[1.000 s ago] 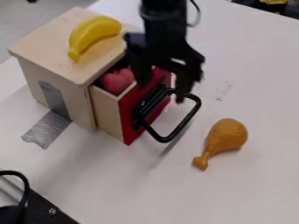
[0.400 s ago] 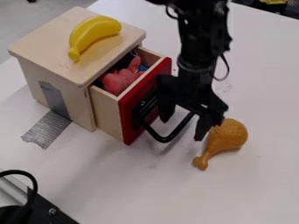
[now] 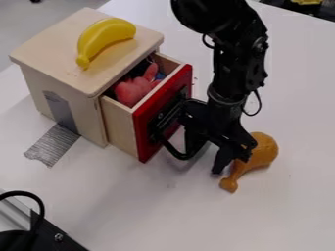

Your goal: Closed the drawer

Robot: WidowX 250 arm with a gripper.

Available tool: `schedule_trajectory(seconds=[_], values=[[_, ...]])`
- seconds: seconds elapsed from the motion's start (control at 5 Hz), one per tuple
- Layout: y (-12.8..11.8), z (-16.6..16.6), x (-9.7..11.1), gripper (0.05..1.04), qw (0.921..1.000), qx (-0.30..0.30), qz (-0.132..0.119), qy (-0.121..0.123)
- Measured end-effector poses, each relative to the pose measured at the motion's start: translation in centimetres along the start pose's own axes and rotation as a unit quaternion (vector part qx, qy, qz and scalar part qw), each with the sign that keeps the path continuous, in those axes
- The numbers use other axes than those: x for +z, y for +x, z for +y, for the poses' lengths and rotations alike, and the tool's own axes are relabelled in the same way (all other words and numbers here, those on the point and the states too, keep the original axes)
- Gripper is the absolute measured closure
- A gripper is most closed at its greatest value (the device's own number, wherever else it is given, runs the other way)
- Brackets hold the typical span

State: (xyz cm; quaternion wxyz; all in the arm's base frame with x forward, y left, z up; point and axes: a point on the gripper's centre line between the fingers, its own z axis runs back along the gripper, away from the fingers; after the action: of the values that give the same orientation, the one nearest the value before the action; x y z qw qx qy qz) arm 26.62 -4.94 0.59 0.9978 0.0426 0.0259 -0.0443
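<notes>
From the camera view, I see the drawer [image 3: 142, 132] partly out of its box [image 3: 49, 51], a pink toy [image 3: 132, 89] inside. My hand [image 3: 204, 159] is in front of the drawer, fingers well spread, beside its handle [image 3: 175, 151], with nothing visibly gripped. I judge this as lining up; next, I should push the drawer straight in without snagging the handle.

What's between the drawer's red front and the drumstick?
The black handle, then the end effector, pointing down. Camera view shows both between the red front and the drumstick.
</notes>
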Motion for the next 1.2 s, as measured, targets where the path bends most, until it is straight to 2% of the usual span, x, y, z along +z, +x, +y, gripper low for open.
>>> schedule_trajectory(seconds=[0.2,0.4,0.6,1.0,1.2], values=[[-0.2,1.0,0.1,0.795,0.9998,0.007,0.006,0.016],[-0.2,2.6,0.3,0.939,0.9992,0.033,0.008,0.021],[-0.3,5.1,0.3,0.961,0.9973,0.067,0.02,0.024],[-0.1,6.5,-0.8,0.962,0.9936,0.086,0.067,0.027],[-0.3,7.1,-0.7,0.962,0.9919,0.087,0.086,0.036]])
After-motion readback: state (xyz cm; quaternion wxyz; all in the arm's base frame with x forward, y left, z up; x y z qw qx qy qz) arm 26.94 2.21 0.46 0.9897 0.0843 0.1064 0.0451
